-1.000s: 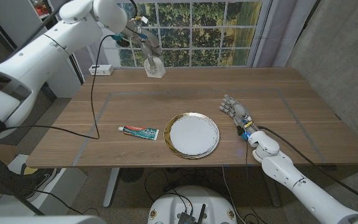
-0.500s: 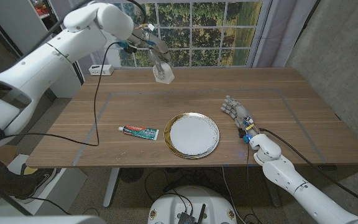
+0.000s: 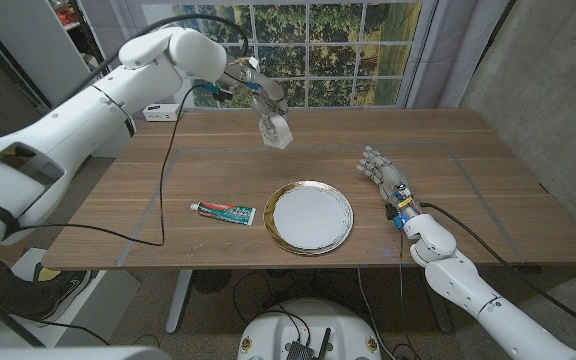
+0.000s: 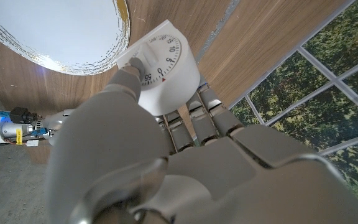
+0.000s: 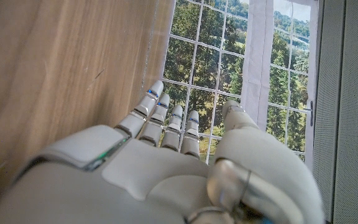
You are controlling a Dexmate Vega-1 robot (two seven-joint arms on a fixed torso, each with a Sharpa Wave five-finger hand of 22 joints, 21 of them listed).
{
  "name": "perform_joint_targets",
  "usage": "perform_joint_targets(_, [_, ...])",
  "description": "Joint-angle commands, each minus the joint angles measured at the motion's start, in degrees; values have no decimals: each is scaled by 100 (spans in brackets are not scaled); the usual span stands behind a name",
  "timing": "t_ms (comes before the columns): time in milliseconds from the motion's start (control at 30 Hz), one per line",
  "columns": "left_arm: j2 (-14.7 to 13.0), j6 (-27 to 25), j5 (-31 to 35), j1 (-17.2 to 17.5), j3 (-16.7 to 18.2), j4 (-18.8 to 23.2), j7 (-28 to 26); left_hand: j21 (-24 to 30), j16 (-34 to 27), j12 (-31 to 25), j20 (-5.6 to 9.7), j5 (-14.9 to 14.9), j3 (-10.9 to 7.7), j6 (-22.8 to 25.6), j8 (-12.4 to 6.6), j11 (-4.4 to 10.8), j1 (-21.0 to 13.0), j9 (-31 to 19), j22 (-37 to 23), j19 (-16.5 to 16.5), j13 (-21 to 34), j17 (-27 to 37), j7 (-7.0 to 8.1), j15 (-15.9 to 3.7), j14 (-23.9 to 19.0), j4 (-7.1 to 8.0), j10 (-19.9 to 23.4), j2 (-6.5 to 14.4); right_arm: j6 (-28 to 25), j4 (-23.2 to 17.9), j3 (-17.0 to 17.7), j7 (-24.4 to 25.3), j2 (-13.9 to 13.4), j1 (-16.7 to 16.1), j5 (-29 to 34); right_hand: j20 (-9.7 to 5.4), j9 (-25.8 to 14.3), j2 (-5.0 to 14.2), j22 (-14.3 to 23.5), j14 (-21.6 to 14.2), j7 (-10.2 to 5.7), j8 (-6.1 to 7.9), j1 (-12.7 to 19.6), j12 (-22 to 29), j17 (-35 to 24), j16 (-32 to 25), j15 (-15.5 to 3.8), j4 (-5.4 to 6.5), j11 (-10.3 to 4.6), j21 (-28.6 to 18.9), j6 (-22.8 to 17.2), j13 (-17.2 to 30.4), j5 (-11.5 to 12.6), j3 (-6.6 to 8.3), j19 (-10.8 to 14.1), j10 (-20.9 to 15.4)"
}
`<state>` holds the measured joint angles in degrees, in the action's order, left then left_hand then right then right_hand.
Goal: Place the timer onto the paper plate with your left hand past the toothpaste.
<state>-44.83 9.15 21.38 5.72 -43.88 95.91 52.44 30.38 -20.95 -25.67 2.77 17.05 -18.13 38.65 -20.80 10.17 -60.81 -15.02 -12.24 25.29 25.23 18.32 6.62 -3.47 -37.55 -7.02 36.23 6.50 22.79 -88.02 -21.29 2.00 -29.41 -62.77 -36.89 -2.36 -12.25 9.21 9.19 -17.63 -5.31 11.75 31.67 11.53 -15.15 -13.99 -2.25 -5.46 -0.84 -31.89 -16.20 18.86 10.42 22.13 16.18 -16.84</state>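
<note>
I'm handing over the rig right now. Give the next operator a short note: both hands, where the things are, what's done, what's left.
Left hand: grips the timer, held in the air over the far half of the table, short of the plate.
Right hand: at the table's right, holds nothing, fingers apart.
Paper plate: near middle, bare.
Toothpaste: lies left of the plate.
Done: timer picked up.
Left: bring it over the plate, set it down, release.

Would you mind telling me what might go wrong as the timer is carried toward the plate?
The left hand holds the timer in the air over the table's far side, hanging below the fingers; a loose grip might drop it on bare wood short of the paper plate. The left arm's dangling cable could possibly brush the toothpaste.
</note>
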Motion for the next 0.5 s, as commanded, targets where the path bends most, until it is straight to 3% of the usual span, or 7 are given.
perform_joint_targets(33, [151,443,-135,154,-110,-222,-123,42,2,-5,17,-27,-75,44,-15,44,-291,-17,-19,-33,637,20,-10,-967,-26,108,98,320,121,-128,8,5,-55,4,152,-12,-2,55,21,5,-5,9,19,29,-13,-16,-416,-36,-13,43,-41,15,24,13,57,-14])
perform_joint_targets(500, [148,1104,32,278,-231,-20,-81,83,0,19,17,-66,-84,72,-18,46,-336,-21,-16,-47,683,71,-11,-962,-30,105,83,336,297,-213,-2,125,-52,-62,381,-11,3,55,22,13,-3,6,17,34,-4,-26,-411,-44,-19,92,-39,1,23,2,66,-24])
